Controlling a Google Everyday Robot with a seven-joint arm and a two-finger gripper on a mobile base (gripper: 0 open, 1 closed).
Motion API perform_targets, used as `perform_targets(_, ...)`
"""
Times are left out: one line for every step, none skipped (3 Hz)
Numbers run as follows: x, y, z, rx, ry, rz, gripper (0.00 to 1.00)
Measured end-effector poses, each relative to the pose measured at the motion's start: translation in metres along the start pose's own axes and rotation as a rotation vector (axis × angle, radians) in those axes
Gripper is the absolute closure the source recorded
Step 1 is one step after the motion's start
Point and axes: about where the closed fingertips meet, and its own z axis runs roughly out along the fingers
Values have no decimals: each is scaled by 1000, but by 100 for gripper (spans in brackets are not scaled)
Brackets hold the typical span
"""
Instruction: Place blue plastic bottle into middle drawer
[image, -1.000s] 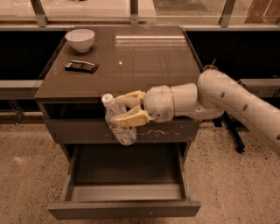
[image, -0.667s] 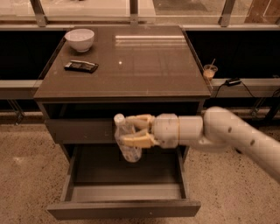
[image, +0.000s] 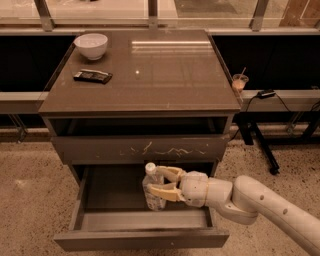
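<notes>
We are reading no words, numbers or brand anywhere. The blue plastic bottle (image: 152, 192) is wearing a pale wrap label, but its print is giving us nothing legible. The gripper (image: 155, 181) is clasping that bottle inside the open middle drawer (image: 140, 239), midway between its side edges. The dark flat item (image: 93, 76) near the table's (image: 175, 75) left edge is showing none either.

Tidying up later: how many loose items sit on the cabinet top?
2: a white bowl at the back left corner, a dark flat object just in front of it. None seem hidden. Below, the gripper holds the blue plastic bottle upright in the open middle drawer.
</notes>
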Motion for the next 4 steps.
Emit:
perform_targets(4,0,0,0,-6,7,100)
perform_targets(12,-11,-13,-11,1,6,100)
perform_targets(36,-36,-59,-30,-66,2,100)
perform_targets(53,-42,-77,-84,-47,1,100)
